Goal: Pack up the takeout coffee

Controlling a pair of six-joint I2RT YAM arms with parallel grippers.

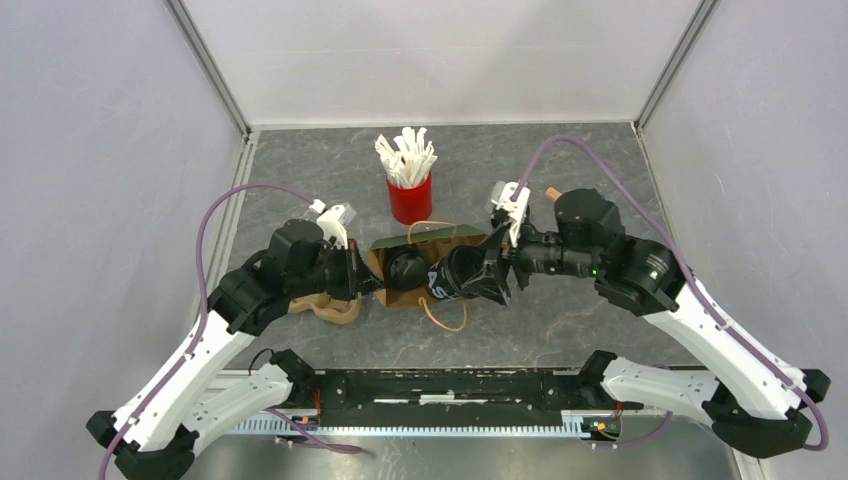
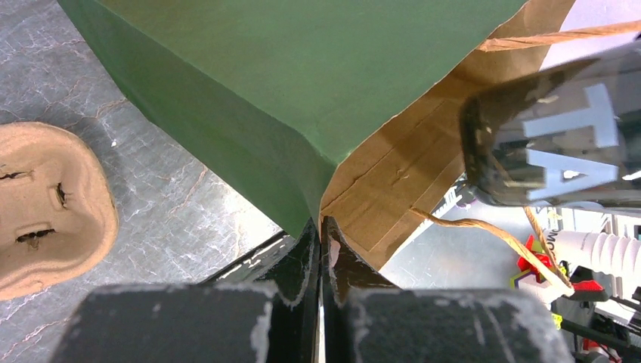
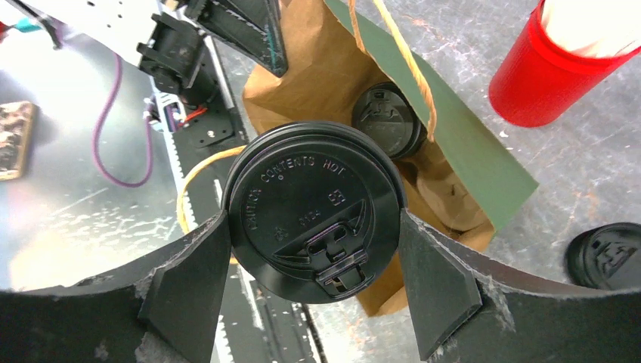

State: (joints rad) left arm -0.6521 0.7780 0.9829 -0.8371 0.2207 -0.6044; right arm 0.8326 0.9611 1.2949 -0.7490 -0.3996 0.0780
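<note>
The takeout coffee (image 3: pixel 314 212), a black paper cup with white lettering (image 2: pixel 559 144) and a flat black lid, lies sideways between the fingers of my right gripper (image 3: pixel 314 249), which is shut on its sides. It hangs at the open mouth of the green paper bag (image 1: pixel 430 240), lid toward the wrist camera. Inside the bag, which stands upright, sits a second lidded black cup (image 3: pixel 389 117). My left gripper (image 2: pixel 321 227) is shut on the bag's (image 2: pixel 264 76) rim at the opening's corner, pinching the paper.
A red cup (image 1: pixel 410 195) of white sticks stands just behind the bag. A brown pulp cup carrier (image 1: pixel 335 308) lies under the left wrist. A loose black lid lies on the table to the right. One of the bag's twine handles (image 1: pixel 445 315) trails toward the front, the other is at the back rim.
</note>
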